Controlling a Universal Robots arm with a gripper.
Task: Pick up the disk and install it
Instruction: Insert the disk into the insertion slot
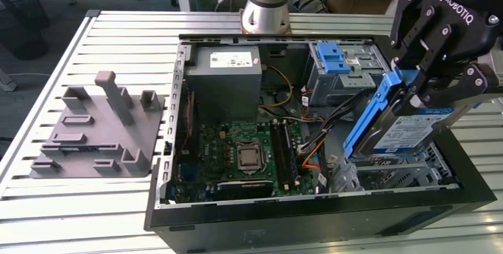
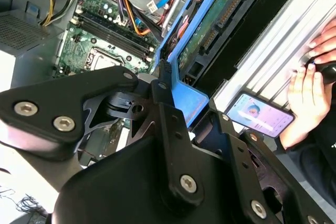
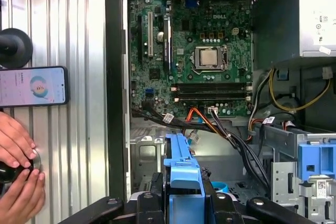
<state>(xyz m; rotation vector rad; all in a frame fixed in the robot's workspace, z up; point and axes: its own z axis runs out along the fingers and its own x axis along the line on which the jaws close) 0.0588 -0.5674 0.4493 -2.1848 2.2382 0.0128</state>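
A black gripper (image 1: 440, 86) is clamped on the upper end of the disk (image 1: 404, 124), its fingers pressed against the blue carrier; in the first wrist view the carrier (image 3: 184, 182) sits squeezed between them. The disk hangs steeply tilted over the open computer case (image 1: 314, 213), at the exterior view's right, near the case's wall. Its lower end is close over a metal bay (image 1: 393, 174); whether they touch cannot be told. Black and orange cables (image 1: 314, 142) run just beside the disk's lower edge. The drive cage (image 1: 346, 71) stands near, the motherboard (image 1: 244, 154) and power supply (image 1: 228, 77) well apart. The case lies on a slatted table (image 1: 118, 30) beside a grey fixture (image 1: 94, 130). A phone (image 3: 34, 86) and a person's hands (image 3: 18, 182) rest at the table's edge.
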